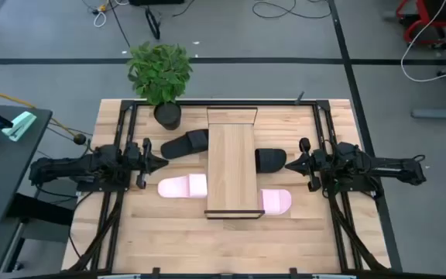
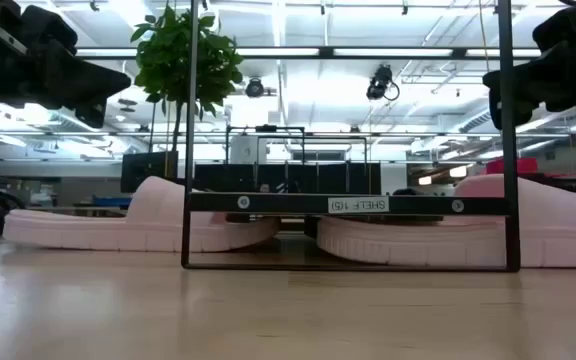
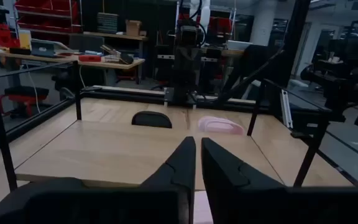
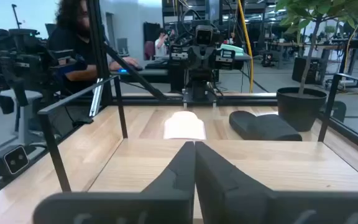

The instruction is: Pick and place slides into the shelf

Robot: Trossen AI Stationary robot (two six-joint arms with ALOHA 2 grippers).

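High view: the left gripper [image 1: 161, 164] and right gripper [image 1: 289, 164], fingers nearly together, holding nothing, flank the shelf [image 1: 231, 163]. Black slides [image 1: 186, 144] and pink slides [image 1: 181, 186] lie partly under its two sides.

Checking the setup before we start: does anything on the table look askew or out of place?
Nothing is spilled or damaged. The left black slide lies at an angle, while both pink ones lie square to the shelf.

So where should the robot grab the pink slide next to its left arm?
Probably by the wide strap of the pink slide, coming straight down from above. The slide lies flat on the table and sticks out from under the shelf, close to the left gripper.
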